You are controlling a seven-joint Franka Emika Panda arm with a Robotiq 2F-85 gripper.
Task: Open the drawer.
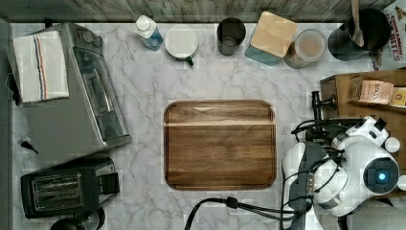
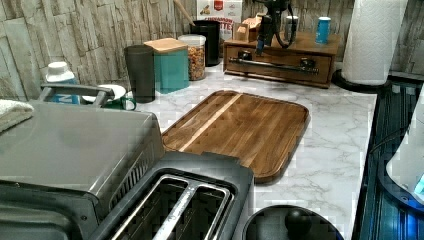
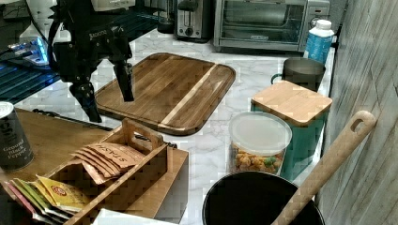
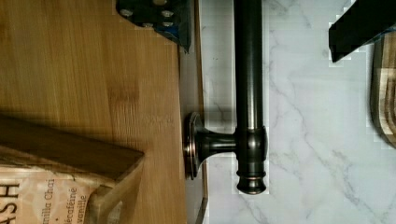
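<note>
1. Right view has the best look at the gripper [image 3: 107,101]: two dark fingers spread wide with nothing between them, hanging over the front edge of the cabinet [image 3: 42,136].
2. Wrist view looks straight down on it. One finger sits over the wooden top, the other over the marble, and the handle [image 4: 249,93] runs down the gap between them. So the fingers straddle the bar near one end but don't look clamped on it yet.
3. Next out is the drawer [image 2: 280,62] itself. In the left view it's the brown front of the low cabinet at the back of the bench [image 2: 330,145], and it looks shut, front flush with the frame.
4. How it'll handle, my guess: the handle is rigid metal on two posts, smooth and round, so it could slip in a loose grip. Closing across the bar close to the post [image 4: 210,142] seems the safest hold. The drawer is probably light, but pulling off-centre could make it bind.
5. The cabinet is small too, so it might slide along the marble if the pull is sharp. A tea box [image 3: 110,164] and a tin [image 3: 13,136] sit on top of it.
6. Further out, a cutting board [image 1: 219,143] lies mid-bench, well apart from the drawer.
</note>
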